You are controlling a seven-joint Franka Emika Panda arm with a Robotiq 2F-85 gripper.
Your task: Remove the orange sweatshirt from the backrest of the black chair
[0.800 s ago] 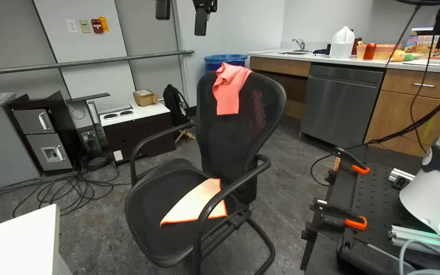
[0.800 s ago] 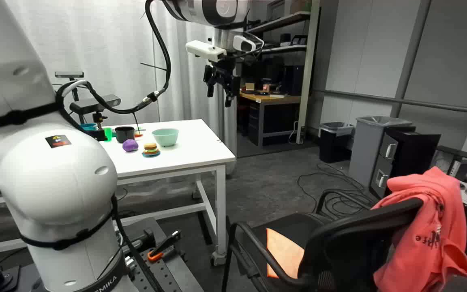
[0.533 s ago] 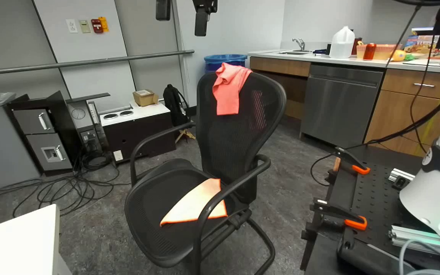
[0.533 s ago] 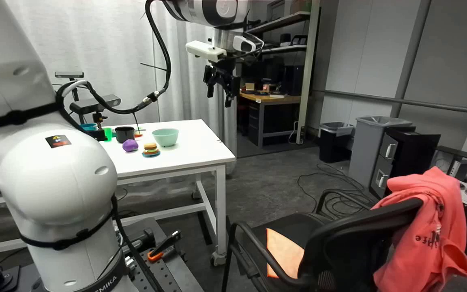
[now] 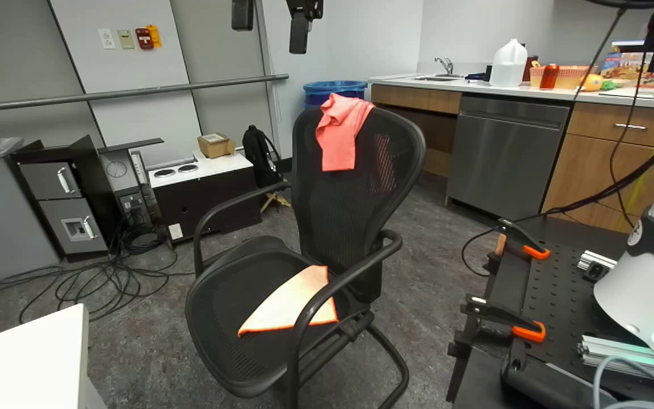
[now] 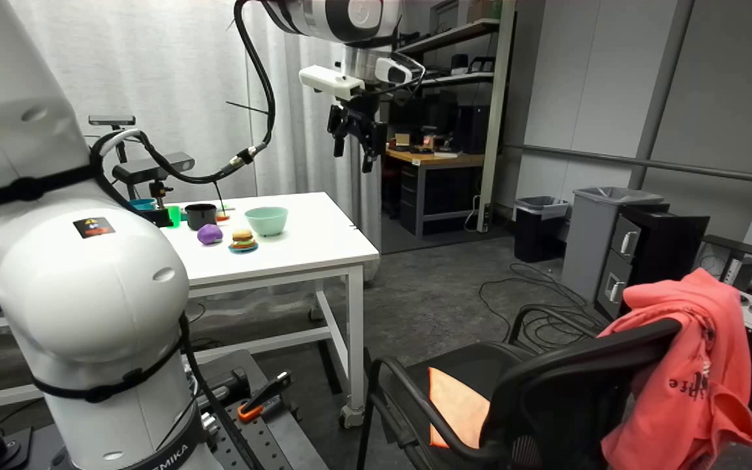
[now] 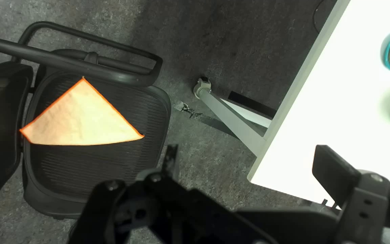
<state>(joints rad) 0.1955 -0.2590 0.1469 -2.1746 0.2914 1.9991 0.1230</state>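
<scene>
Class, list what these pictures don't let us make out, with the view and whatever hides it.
Orange fabric sweatshirt: lowest part cut off by the bottom edge in an exterior view.
Its dark lettering: too small and creased to read surely there.
Round mint-green bowl: floor hidden by its near wall in an exterior view, cut off by the right edge in the wrist view.

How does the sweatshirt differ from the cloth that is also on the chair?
The sweatshirt hangs over the backrest, while the cloth lies on the seat. The sweatshirt is bunched in folds; the cloth is nearly flat. The sweatshirt is coral with dark lettering; the cloth is pale orange with a brighter edge. The sweatshirt looks larger than the cloth. Both are fabric, and both rest on the same black chair.
</scene>
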